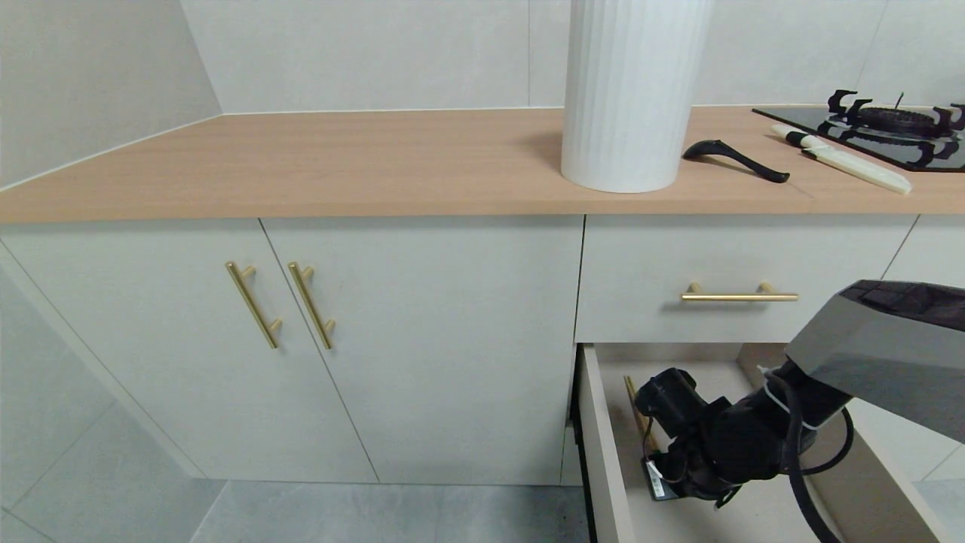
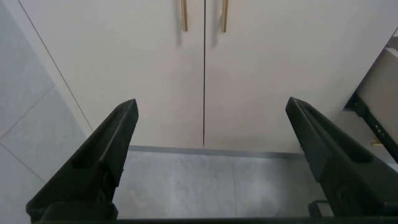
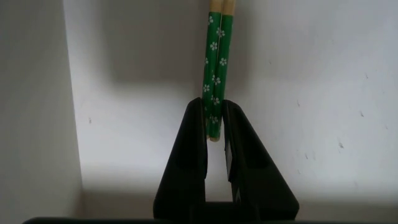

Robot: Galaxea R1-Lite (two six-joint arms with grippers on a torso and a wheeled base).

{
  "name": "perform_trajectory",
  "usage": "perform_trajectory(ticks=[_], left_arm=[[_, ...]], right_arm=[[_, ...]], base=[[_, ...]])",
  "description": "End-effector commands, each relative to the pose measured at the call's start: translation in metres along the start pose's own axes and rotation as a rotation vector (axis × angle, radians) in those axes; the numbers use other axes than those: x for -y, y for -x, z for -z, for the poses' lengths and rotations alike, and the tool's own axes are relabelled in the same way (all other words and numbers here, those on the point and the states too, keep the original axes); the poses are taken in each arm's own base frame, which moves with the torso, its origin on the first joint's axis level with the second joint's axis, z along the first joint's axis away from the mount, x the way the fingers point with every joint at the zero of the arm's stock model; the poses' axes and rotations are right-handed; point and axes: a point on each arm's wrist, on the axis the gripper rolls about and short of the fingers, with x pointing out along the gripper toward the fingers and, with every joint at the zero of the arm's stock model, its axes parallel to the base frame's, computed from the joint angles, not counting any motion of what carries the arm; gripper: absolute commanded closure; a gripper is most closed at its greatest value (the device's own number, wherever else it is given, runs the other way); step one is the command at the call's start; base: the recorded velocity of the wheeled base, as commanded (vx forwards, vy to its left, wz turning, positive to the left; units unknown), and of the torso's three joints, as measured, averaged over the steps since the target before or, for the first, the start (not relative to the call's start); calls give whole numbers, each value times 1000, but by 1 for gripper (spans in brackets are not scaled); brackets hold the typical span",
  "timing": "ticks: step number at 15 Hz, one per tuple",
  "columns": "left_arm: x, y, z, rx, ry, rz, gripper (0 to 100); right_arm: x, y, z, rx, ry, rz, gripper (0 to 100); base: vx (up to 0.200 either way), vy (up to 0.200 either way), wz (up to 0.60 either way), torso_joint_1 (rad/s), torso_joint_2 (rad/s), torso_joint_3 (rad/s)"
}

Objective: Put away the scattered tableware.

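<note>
My right gripper (image 1: 662, 466) is down inside the open drawer (image 1: 599, 445), low on the right. Its fingers are shut on the end of a pair of chopsticks (image 3: 216, 68), green with small white flowers and pale wooden tips. The chopsticks (image 1: 638, 411) lie along the drawer floor close to its left wall. A black spoon (image 1: 735, 160) and a white knife (image 1: 840, 160) lie on the wooden counter (image 1: 339, 162) at the right. My left gripper (image 2: 211, 106) hangs open and holds nothing, low in front of the cabinet doors (image 2: 205, 74), just above the floor.
A tall white fluted container (image 1: 629, 90) stands on the counter left of the spoon. A black hob (image 1: 889, 124) sits at the far right. A shut drawer with a gold handle (image 1: 739, 296) is above the open one. Two cabinet doors with gold handles (image 1: 283, 305) are shut.
</note>
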Motion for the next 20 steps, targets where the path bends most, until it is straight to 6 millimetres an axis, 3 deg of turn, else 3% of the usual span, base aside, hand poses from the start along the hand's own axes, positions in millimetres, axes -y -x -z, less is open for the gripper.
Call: perform_trajectory(ticks=[1, 9, 10, 16, 20], left_arm=[[0, 0, 0, 0, 0, 0, 0], [0, 0, 0, 0, 0, 0, 0], [0, 0, 0, 0, 0, 0, 0], [0, 0, 0, 0, 0, 0, 0], [0, 0, 0, 0, 0, 0, 0]], right_arm=[[0, -8, 3, -13, 1, 6, 100], [0, -8, 3, -11, 0, 8, 100], [0, -8, 3, -13, 1, 7, 0], [1, -1, -1, 12, -6, 2, 0], [28, 74, -19, 201, -80, -28, 0]], base=[[0, 0, 0, 0, 0, 0], [0, 0, 0, 0, 0, 0], [0, 0, 0, 0, 0, 0], [0, 0, 0, 0, 0, 0], [0, 0, 0, 0, 0, 0]])
